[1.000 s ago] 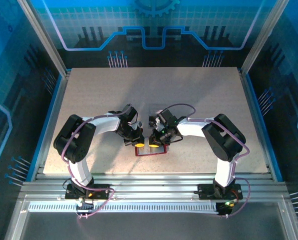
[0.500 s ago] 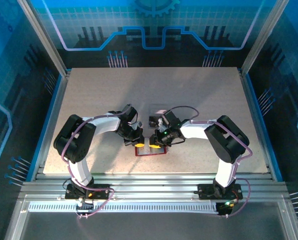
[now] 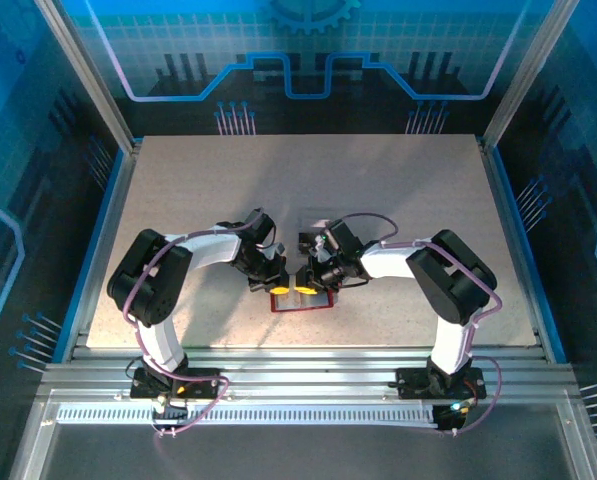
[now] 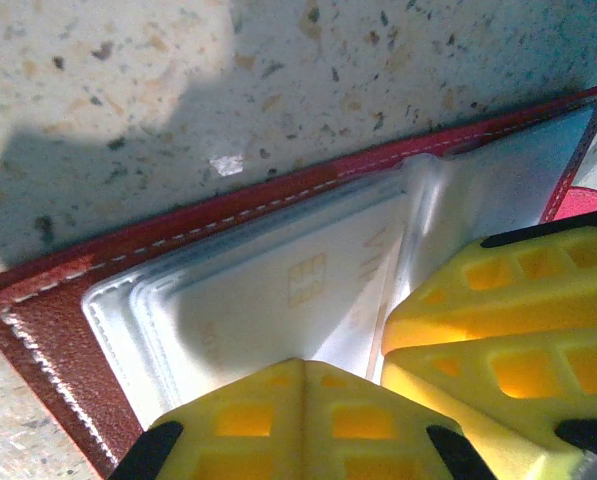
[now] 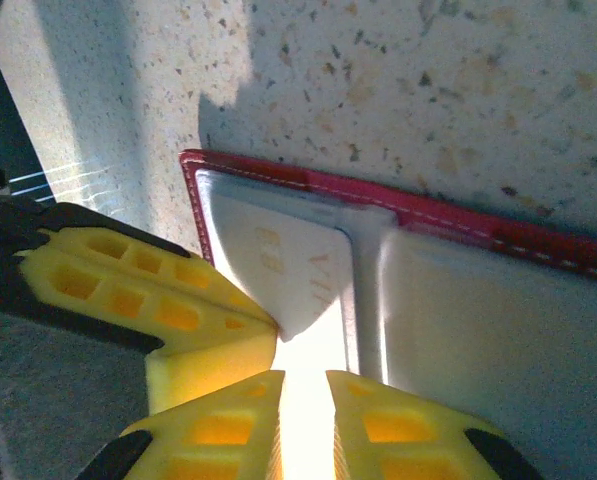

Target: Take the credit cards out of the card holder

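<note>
The card holder (image 3: 303, 303) lies open and flat on the table, red outside (image 4: 48, 330) and grey-silver inside. A pale card (image 4: 308, 280) with a chip mark sits in its left sleeve, wholly inside it. My left gripper (image 4: 303, 362) is shut, its tips pressing down on that card. My right gripper (image 5: 303, 385) stands just in front of the card, its jaws a narrow gap apart with nothing between them. From above, both grippers (image 3: 277, 289) (image 3: 307, 289) meet tip to tip over the holder.
The holder lies near the table's front edge (image 3: 308, 345), between the two arm bases. A faint clear box (image 3: 316, 220) stands just behind the right wrist. Speckled bare tabletop (image 3: 308, 170) stretches beyond it to the back wall.
My right gripper's jaws have parted slightly and its wrist has shifted a little over the holder. The left gripper has stayed shut and still.
</note>
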### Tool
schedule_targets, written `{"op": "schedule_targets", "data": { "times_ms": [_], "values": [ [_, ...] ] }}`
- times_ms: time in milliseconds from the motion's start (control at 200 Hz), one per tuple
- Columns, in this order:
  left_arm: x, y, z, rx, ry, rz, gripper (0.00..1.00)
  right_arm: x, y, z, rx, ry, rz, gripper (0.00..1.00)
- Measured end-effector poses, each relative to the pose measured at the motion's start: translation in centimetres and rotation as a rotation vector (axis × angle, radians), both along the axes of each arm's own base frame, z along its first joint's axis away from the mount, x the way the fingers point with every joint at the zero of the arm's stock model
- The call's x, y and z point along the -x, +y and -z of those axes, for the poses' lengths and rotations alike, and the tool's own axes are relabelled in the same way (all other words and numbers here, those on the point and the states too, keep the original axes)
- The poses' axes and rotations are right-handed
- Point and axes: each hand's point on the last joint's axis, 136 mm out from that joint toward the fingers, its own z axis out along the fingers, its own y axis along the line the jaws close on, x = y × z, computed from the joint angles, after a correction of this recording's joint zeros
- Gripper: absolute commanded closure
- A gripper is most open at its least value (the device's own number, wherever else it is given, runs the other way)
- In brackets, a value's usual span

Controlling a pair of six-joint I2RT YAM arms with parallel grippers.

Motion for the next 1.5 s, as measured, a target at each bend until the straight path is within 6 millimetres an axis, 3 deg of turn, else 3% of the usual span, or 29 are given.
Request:
{"op": "schedule_targets", "data": {
  "times_ms": [635, 920, 1501],
  "values": [
    [0.0, 0.0, -0.1, 0.0, -0.001, 0.0, 1.0, 0.1, -1.0, 0.7, 0.099, -0.013, -0.041, 0.82],
    [0.0, 0.0, -1.8, 0.016, -0.032, -0.001, 1.0, 0.2, -1.2, 0.4, 0.113, -0.008, -0.039, 0.82],
    [0.1, 0.0, -1.9, 0.02, -0.03, -0.003, 1.0, 0.2, -0.8, -0.1, 0.091, -0.013, -0.04, 0.85]
  ]
}}
